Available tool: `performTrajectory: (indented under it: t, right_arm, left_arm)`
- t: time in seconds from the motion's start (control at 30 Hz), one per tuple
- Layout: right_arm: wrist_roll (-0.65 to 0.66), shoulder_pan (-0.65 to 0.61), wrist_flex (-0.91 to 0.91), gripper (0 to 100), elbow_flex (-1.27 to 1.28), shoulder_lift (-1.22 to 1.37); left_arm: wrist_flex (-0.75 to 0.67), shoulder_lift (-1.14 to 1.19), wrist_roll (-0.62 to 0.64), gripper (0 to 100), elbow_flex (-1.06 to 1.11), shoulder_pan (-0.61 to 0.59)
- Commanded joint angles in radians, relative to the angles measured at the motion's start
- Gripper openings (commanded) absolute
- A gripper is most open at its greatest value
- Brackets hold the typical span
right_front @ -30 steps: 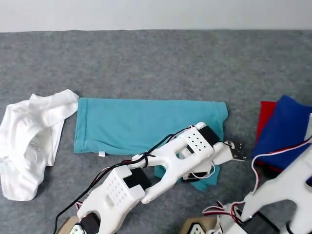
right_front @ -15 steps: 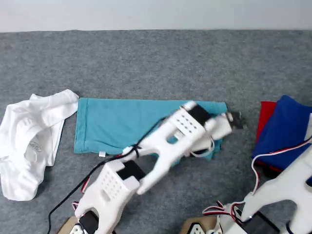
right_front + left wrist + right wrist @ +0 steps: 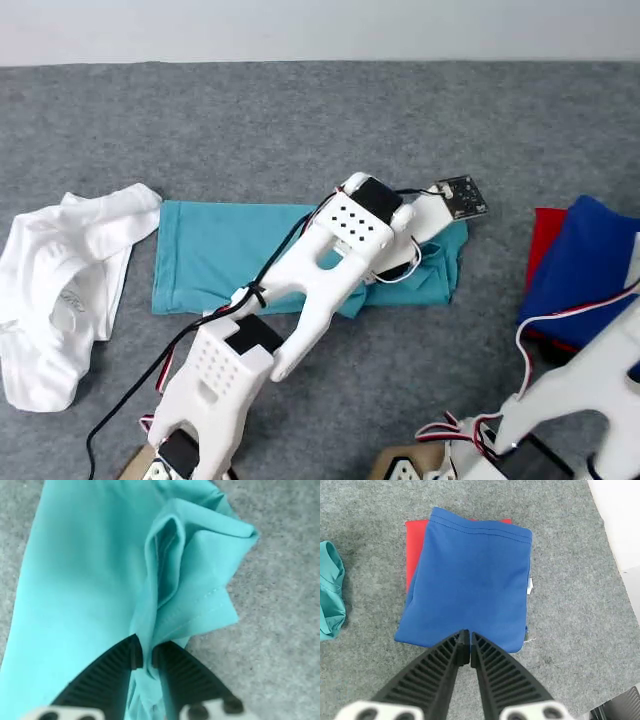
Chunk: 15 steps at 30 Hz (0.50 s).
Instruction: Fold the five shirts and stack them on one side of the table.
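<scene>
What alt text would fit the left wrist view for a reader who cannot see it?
The left gripper is shut on a raised fold of the teal shirt, cloth pinched between its black jaws. The rest of the shirt lies on the grey table cover, one corner bunched.

Red shirt (image 3: 414,545) mostly under blue shirt (image 3: 470,580), teal shirt (image 3: 220,255) partly hidden beneath left arm (image 3: 320,270)

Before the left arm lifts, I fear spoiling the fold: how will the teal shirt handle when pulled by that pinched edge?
Probably floppy: the teal shirt bunches into soft folds where the left jaws pinch it. The unheld part would likely sag and drag on the fuzzy grey mat.
</scene>
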Motion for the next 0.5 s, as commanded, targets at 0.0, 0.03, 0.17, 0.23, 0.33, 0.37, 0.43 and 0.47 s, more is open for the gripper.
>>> performTrajectory:
  t: [0.0, 0.03, 0.17, 0.23, 0.33, 0.37, 0.43, 0.47]
  right_arm:
    - [0.011, 0.012, 0.041, 1.1, -0.005, -0.035]
    - [0.011, 0.012, 0.041, 1.1, -0.005, -0.035]
    - [0.011, 0.013, 0.041, 1.1, -0.005, -0.036]
    - [0.011, 0.013, 0.041, 1.1, -0.005, -0.036]
    - [0.011, 0.013, 0.041, 1.1, -0.005, -0.036]
    - [0.011, 0.013, 0.041, 1.1, -0.005, -0.036]
    - [0.011, 0.013, 0.041, 1.1, -0.005, -0.036]
    - [0.011, 0.013, 0.041, 1.1, -0.005, -0.036]
  left_arm:
    - [-0.058, -0.069, 0.003, 1, -0.033, -0.037]
    - [-0.074, -0.069, 0.003, 2, -0.033, -0.052]
    - [-0.141, -0.069, 0.011, 13, -0.033, -0.115]
    - [-0.175, -0.069, 0.011, 15, -0.033, -0.143]
    - [-0.204, -0.051, 0.003, 15, -0.038, -0.178]
    - [-0.207, -0.034, -0.002, 15, -0.041, -0.190]
    - [-0.199, 0.000, -0.034, 15, -0.053, -0.209]
    - [-0.187, 0.011, -0.038, 15, -0.064, -0.218]
